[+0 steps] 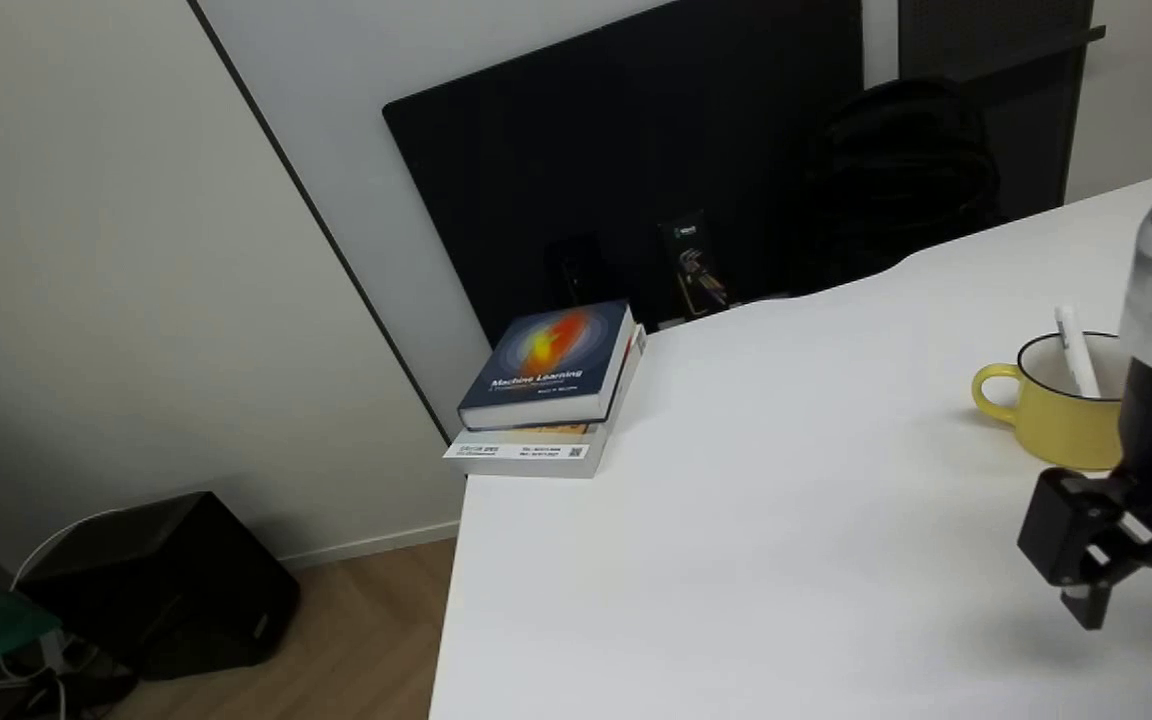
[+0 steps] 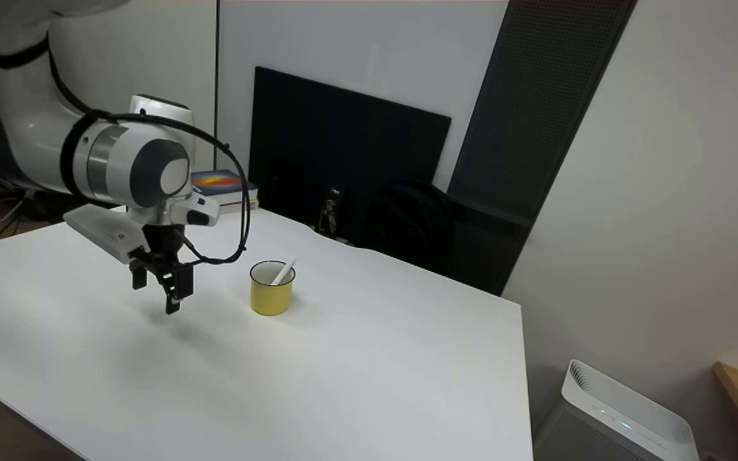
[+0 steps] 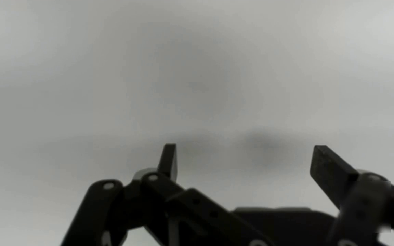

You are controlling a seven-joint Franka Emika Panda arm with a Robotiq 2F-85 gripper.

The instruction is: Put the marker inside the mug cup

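Note:
The squat yellow mug point(image 1: 1066, 432) stands upright on the white table and also shows in an exterior view point(image 2: 271, 298). The white marker point(image 1: 1077, 352) leans inside it, its upper end sticking out above the dark rim; it also shows in an exterior view point(image 2: 284, 271). The marker's lower end is hidden in the mug, and no blue-purple end shows. My gripper point(image 2: 155, 294) is beside the mug, apart from it, and low over the table. In the wrist view the gripper point(image 3: 245, 150) is open, with only bare table between its fingers. The arm covers part of the mug in an exterior view.
Two stacked books point(image 1: 546, 370) lie at the table's corner. A dark monitor panel point(image 1: 626, 160), a small black box point(image 1: 693, 265) and a black backpack point(image 1: 906, 170) are behind the table edge. A white air purifier point(image 2: 625, 410) stands beside the table point(image 2: 369, 371).

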